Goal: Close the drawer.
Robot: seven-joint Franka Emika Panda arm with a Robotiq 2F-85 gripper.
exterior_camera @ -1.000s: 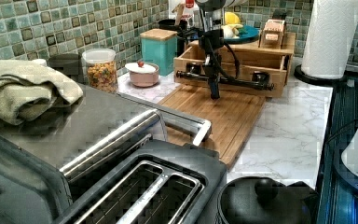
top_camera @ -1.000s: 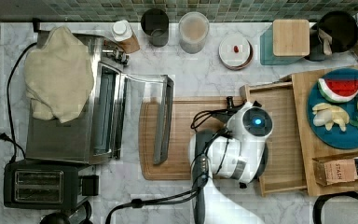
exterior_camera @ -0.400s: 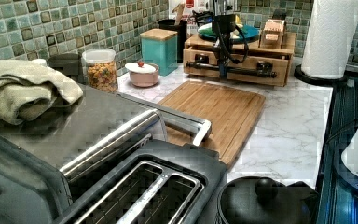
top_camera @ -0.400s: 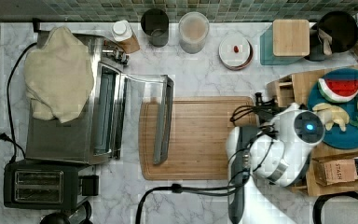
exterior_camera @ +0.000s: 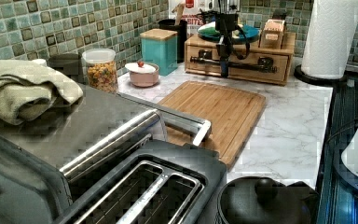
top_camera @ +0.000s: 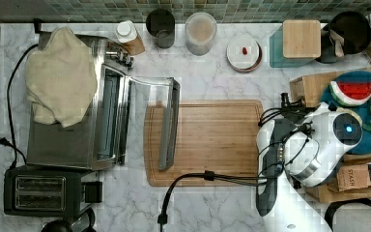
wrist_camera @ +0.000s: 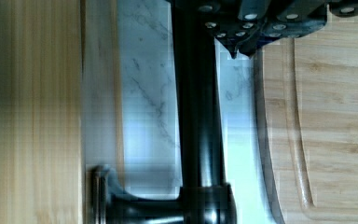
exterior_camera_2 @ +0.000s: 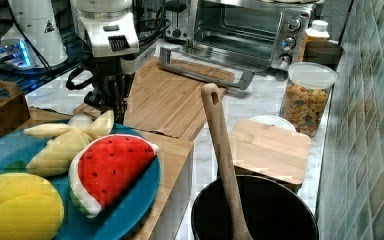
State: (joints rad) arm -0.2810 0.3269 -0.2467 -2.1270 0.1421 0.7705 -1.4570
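Top view shows a white marble counter (top_camera: 212,72) under a green mosaic-tile wall (top_camera: 212,8); a toaster oven (top_camera: 77,130) with its door down and a cloth (top_camera: 60,89) on top sits at the top view's left, a black toaster (top_camera: 41,193) below it, and a cutting board (top_camera: 212,140) lies mid-counter; against the wall stand a cereal jar (top_camera: 200,31), a lidded bowl (top_camera: 244,52) and a teal canister (top_camera: 297,41).

Compared with a second ago, the drawer (exterior_camera: 240,63) no longer juts over the cutting board; its front now sits flush in the wooden box at the top view's right, and the arm has moved that way with it; the board lies clear of the drawer.

The gripper (exterior_camera: 224,65) hangs at the drawer's dark bar handle (wrist_camera: 198,116), which the wrist view shows just beside the fingers; whether they clasp the bar I cannot tell.

A tea packet (top_camera: 355,176) on the box reads "STASH"; the blue plate (exterior_camera_2: 10,150) carries a toy watermelon slice (exterior_camera_2: 112,170).
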